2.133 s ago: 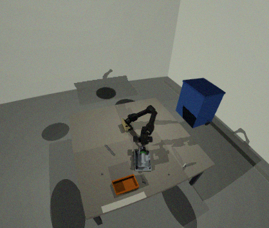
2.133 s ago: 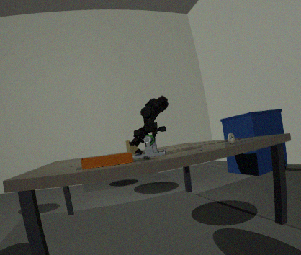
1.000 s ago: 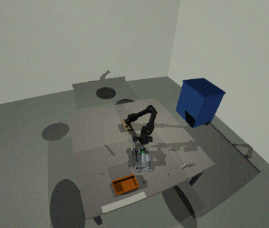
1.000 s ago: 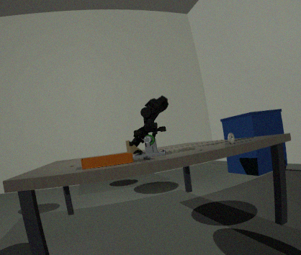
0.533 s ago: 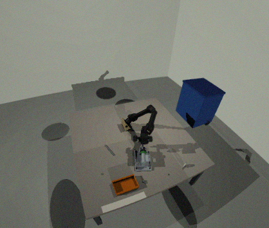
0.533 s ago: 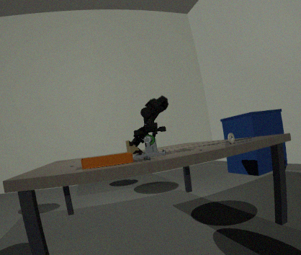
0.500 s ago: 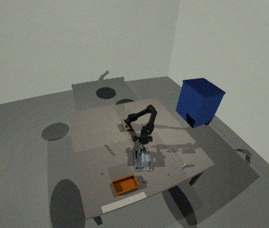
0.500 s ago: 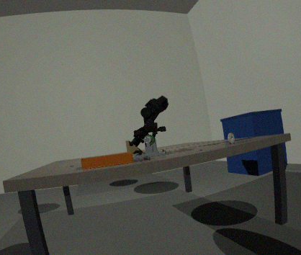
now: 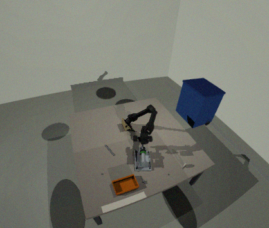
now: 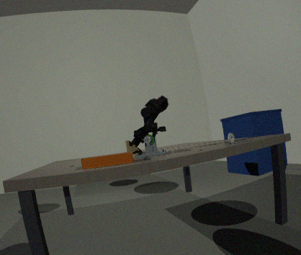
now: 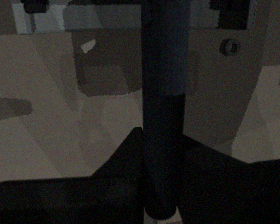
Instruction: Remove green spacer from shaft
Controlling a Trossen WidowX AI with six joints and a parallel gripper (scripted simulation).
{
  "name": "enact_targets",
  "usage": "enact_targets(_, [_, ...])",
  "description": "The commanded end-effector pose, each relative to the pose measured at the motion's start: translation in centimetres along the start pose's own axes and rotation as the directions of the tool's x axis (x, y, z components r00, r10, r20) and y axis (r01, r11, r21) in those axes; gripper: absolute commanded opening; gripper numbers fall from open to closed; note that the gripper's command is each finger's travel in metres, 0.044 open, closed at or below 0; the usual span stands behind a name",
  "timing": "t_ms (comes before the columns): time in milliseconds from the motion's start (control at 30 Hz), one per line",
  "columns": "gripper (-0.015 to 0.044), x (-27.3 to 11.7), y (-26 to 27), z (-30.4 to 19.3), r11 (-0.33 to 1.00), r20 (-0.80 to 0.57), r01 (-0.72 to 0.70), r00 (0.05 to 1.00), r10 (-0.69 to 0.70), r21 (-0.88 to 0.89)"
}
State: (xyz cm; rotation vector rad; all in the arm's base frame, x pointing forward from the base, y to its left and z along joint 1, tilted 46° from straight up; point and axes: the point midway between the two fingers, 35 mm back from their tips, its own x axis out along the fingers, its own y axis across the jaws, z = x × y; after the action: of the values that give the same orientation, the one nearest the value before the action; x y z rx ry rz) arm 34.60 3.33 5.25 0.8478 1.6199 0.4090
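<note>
The grey housing fixture [image 9: 147, 166] [image 10: 151, 148] stands on the table. A green ring, the spacer [image 9: 143, 151], shows at its arm-side end in the top view; in the exterior view green shows around a pale round part. My gripper [image 11: 149, 133] is shut on the dark shaft [image 11: 165, 60], which runs up the middle of the wrist view toward the fixture's base edge [image 11: 116, 17]. The shaft's free end sticks out past the fingers. A small dark ring [image 11: 230, 47] lies on the table near the base edge; its colour is too dark to tell. Other spacers cannot be made out.
An orange tray [image 9: 125, 186] [image 10: 106, 160] stands near the table's front edge, beside a white strip [image 9: 124, 202]. A grey bar [image 9: 109, 150] lies left of the fixture. A small white disc [image 9: 184, 165] [image 10: 231, 137] stands to the right. A blue bin [image 9: 196, 106] [image 10: 258, 133] is beyond the table.
</note>
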Motion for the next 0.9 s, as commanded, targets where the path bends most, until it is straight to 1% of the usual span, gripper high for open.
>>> enact_targets(0, [0.0000,-0.01,0.08,-0.08,1.000,-0.001,-0.004,1.000,0.004,0.001])
enact_targets(867, [0.0000,-0.01,0.07,-0.35,1.000,-0.001,-0.004,1.000,0.004,0.001])
